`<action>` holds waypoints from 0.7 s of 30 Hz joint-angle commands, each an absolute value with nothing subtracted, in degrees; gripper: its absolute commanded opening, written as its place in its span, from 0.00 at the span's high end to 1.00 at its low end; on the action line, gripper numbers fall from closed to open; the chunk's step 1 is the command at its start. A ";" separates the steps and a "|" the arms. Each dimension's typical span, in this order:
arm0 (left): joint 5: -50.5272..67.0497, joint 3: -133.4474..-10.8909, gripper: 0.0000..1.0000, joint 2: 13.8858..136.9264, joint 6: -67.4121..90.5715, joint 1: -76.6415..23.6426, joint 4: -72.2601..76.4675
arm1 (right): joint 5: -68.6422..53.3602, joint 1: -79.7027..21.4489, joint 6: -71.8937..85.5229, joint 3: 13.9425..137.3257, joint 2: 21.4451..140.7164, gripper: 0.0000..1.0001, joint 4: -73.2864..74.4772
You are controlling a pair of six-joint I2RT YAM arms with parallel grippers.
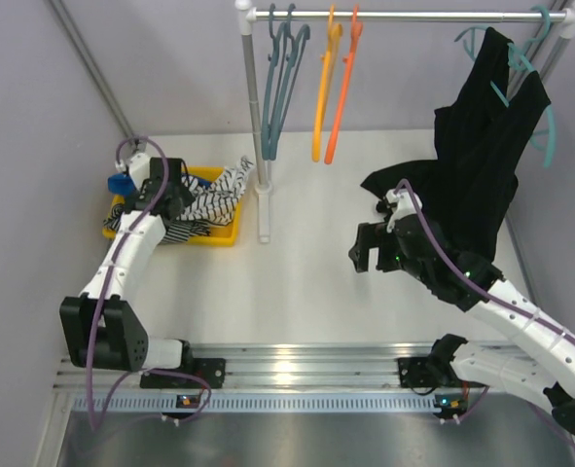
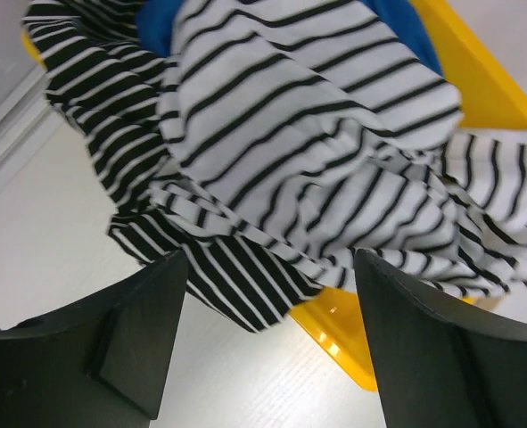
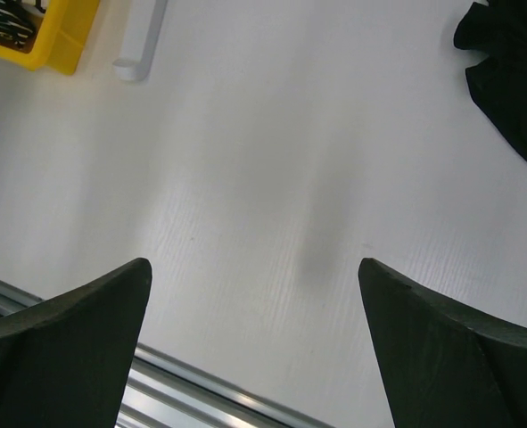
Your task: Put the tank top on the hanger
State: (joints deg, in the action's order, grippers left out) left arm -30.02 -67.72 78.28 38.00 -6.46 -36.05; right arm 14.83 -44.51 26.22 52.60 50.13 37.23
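Now | left hand (image 2: pixel 270 267) wide open, empty, over bin (image 2: pixel 477 71) | right hand (image 3: pixel 254 267) open, empty, right of bin | risk: tank top (image 2: pixel 317 134) tangled with bolder top (image 2: pixel 94 98), both may lift

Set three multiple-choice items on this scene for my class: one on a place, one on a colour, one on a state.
1. Where is the tank top? A hung up; B in the bin; C on the floor.
2. What colour is the bin? A yellow; B red; C green.
3. The right gripper is: A shut, empty; B shut on cloth; C open, empty.
Key: 1B, its stripes spill from the bin; 2A, the rim shows yellow; 3C, jaws apart, nothing between.
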 commanded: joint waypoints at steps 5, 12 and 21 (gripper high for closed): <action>-28.04 -67.50 0.22 82.78 39.81 2.10 -32.96 | 12.83 -45.26 25.66 52.73 50.71 0.00 32.96; -24.44 -68.99 0.32 88.32 40.96 5.45 -30.59 | 12.83 -45.18 25.93 51.77 50.63 0.00 32.61; -23.56 -72.24 0.75 87.19 39.38 5.98 -29.88 | 13.36 -45.17 25.93 51.68 50.36 0.00 32.78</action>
